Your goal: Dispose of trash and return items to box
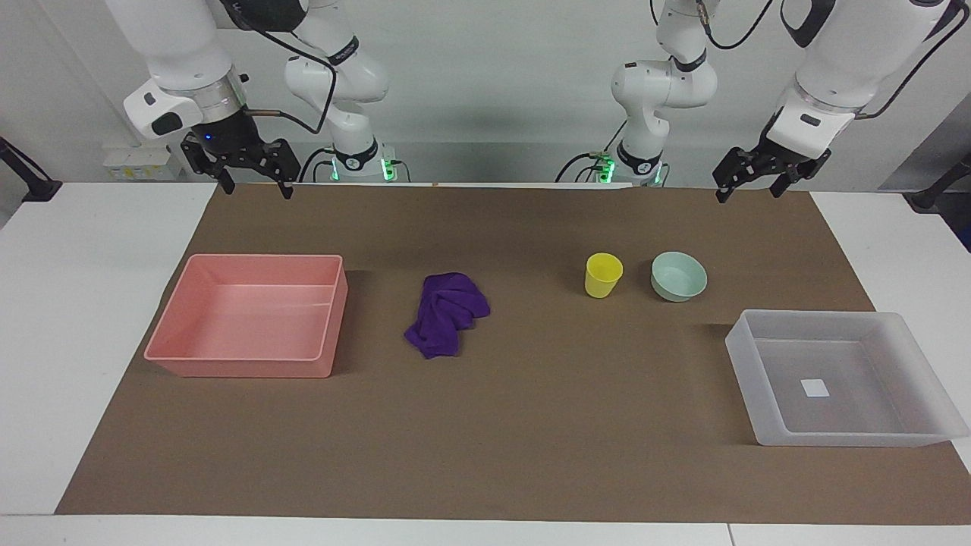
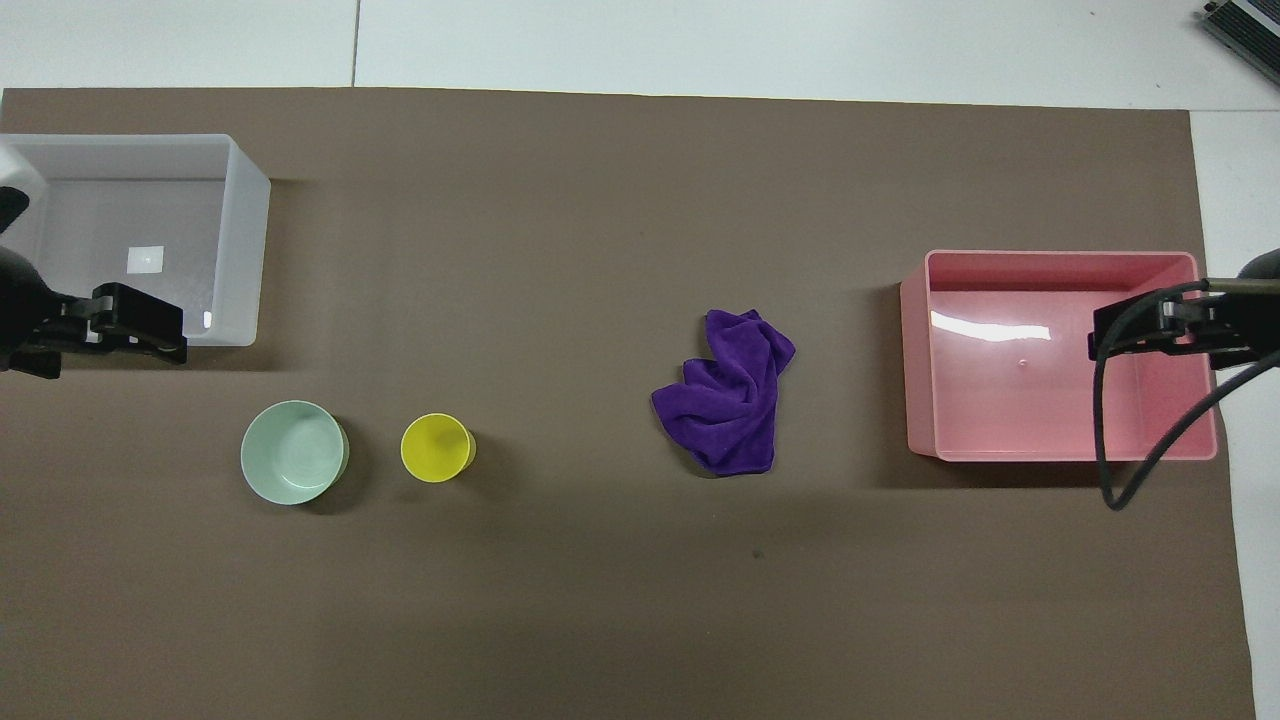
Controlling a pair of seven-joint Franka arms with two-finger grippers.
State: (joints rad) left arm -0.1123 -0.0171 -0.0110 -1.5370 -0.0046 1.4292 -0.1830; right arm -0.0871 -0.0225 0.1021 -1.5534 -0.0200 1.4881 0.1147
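Both grippers hung open and empty: left gripper high above the clear tray's robot-side edge, right gripper high above the pink bin. Purple rag lay mid-mat, pink bin at its 9 o'clock in the facing view, yellow cup and green bowl at 2, outside the clear tray.

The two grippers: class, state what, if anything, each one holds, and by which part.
Nothing is held. The left gripper and the right gripper both hang open and empty high above the clear tray's edge and the pink bin.

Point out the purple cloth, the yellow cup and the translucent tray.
purple cloth (image 1: 447, 312), facing view, middle folds.
yellow cup (image 1: 603, 277), facing view, outer wall.
translucent tray (image 2: 250, 240), overhead view, side wall.
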